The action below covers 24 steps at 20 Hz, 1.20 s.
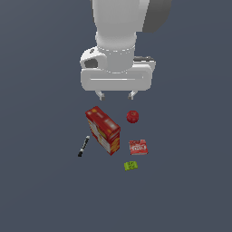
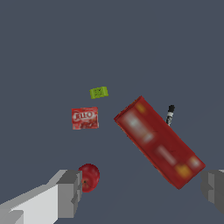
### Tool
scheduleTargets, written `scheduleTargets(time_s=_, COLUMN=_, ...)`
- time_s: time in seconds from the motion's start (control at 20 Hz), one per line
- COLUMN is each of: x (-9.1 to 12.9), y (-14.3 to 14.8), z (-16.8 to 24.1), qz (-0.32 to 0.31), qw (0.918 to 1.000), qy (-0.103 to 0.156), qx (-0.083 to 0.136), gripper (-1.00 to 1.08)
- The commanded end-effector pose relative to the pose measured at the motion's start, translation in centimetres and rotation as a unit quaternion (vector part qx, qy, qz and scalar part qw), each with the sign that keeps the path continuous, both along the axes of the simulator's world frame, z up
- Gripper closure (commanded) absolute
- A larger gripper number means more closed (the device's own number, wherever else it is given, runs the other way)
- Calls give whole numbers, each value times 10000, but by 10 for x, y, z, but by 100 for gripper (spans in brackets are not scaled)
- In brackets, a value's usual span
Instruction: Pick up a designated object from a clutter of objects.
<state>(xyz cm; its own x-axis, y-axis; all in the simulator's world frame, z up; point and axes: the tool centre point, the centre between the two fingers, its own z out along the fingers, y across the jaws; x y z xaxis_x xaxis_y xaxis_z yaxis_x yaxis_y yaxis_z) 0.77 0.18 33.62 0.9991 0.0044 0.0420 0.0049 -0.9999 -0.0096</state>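
The designated object, a small flat red box [image 1: 138, 147] [image 2: 85, 118] with a white label, lies flat on the grey floor. Around it sits the clutter: a large red-and-yellow carton [image 1: 103, 129] [image 2: 159, 141], a red ball [image 1: 132, 116] [image 2: 89, 176], a black marker [image 1: 83, 146] [image 2: 169, 114] and a tiny green block [image 1: 131, 166] [image 2: 99, 92]. My gripper [image 1: 116, 95] [image 2: 142, 190] hangs open high above the clutter, over the gap between carton and ball, well away from the small box. Nothing is between its fingers.
The objects lie on a plain dark grey floor [image 1: 41, 181]. The white arm body [image 1: 117, 54] fills the upper middle of the exterior view.
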Motion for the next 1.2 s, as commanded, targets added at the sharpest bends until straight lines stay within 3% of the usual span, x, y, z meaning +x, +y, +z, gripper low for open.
scheduleTargets(time_s=0.0, x=0, y=0, z=0, qz=0, qw=10000, qy=0, qx=0, gripper=-92)
scheduleTargets(time_s=0.7, x=3, y=4, z=-9, qz=-72, qw=9999, qy=-5, qx=108, gripper=-92)
scheduleTargets(time_s=1.15, x=9, y=10, z=-21, qz=-463, qw=9988, qy=17, qx=128, gripper=-92)
